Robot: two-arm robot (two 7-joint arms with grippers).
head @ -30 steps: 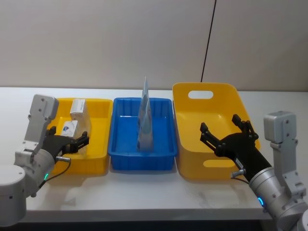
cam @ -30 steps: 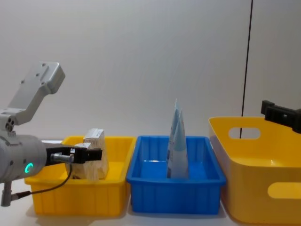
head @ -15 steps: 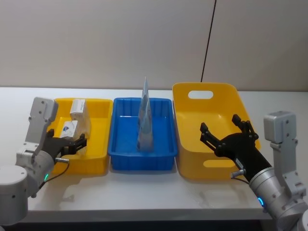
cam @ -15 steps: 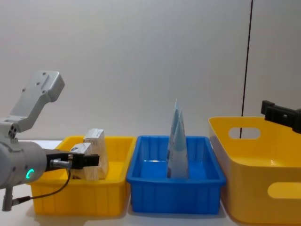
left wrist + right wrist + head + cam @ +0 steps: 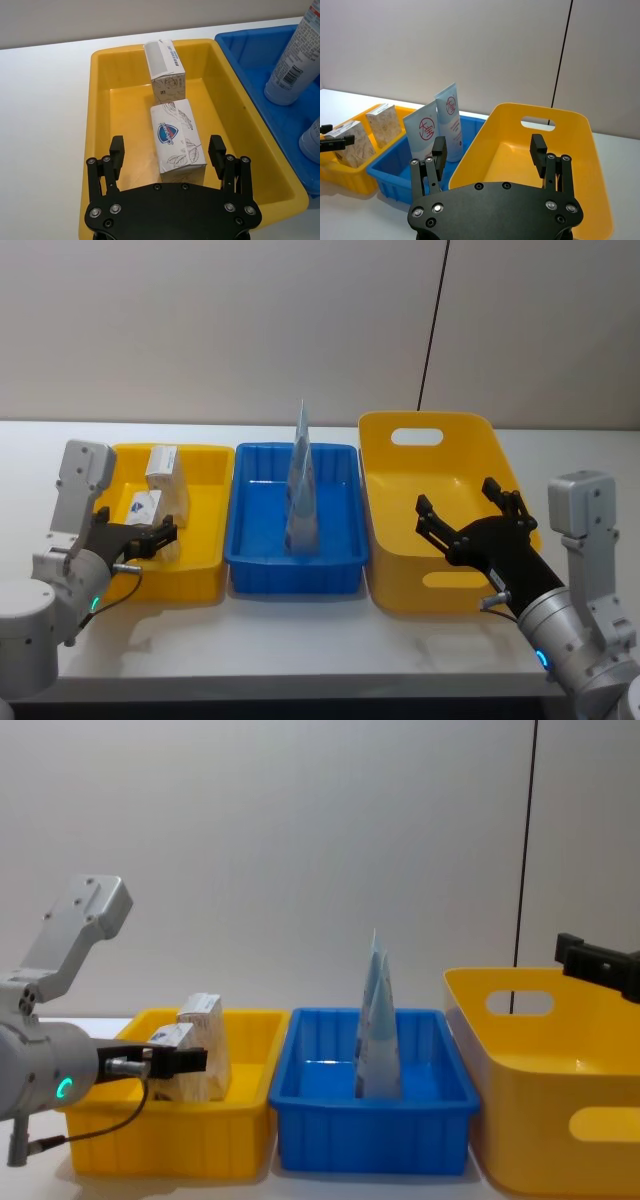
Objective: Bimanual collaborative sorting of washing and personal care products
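Left fingers: spread wide on the left gripper [image 5: 166,144], empty, flanking the near end of the logo pack [image 5: 177,135] with a gap on either side; low over the front of the left yellow bin [image 5: 205,450].
Right fingers: spread wide on the right gripper [image 5: 457,495], holding nothing, poised above the right yellow bin [image 5: 450,422].
Packs: logo pack standing on its narrow side in the left yellow bin; second pack [image 5: 165,65] just behind it, nearer the far wall.
Tubes: two pale blue tubes [image 5: 302,490] standing upright, cap down, in the blue bin [image 5: 340,560] between the two yellow ones.
Surface: white [image 5: 300,640], carrying the three bins side by side.
Room: plain grey wall, with a dark seam [image 5: 432,330] running down it.
Change: left gripper moved slightly left and down since a second ago; right gripper, packs and tubes as before.
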